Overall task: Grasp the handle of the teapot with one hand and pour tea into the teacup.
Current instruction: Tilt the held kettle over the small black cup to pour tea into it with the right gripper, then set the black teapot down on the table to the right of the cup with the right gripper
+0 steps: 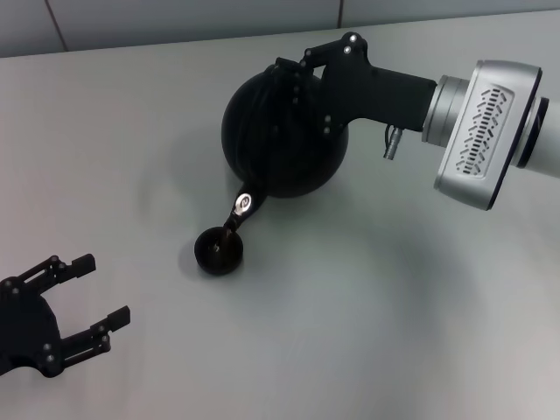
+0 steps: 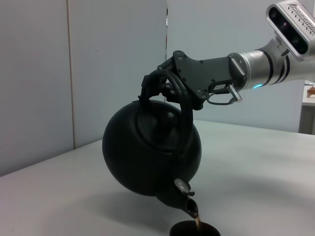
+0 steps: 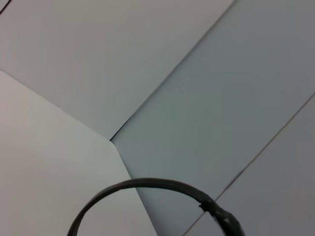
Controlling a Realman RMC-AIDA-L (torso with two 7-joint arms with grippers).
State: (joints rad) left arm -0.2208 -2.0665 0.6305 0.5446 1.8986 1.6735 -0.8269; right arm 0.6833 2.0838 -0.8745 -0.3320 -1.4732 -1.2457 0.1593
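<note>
The round matte-black teapot (image 1: 278,133) hangs in the air, tilted with its spout (image 1: 241,208) down over the small black teacup (image 1: 218,251) on the table. My right gripper (image 1: 306,66) is shut on the arched black handle (image 2: 167,83) at the pot's top. In the left wrist view the teapot (image 2: 147,152) pours a thin brown stream from the spout (image 2: 189,205) into the teacup (image 2: 194,230). My left gripper (image 1: 98,297) is open and empty at the near left, apart from the cup.
The grey table (image 1: 394,315) runs back to a pale wall (image 1: 175,17). The right wrist view shows only the table corner (image 3: 49,162), wall panels and the teapot's black handle (image 3: 147,189).
</note>
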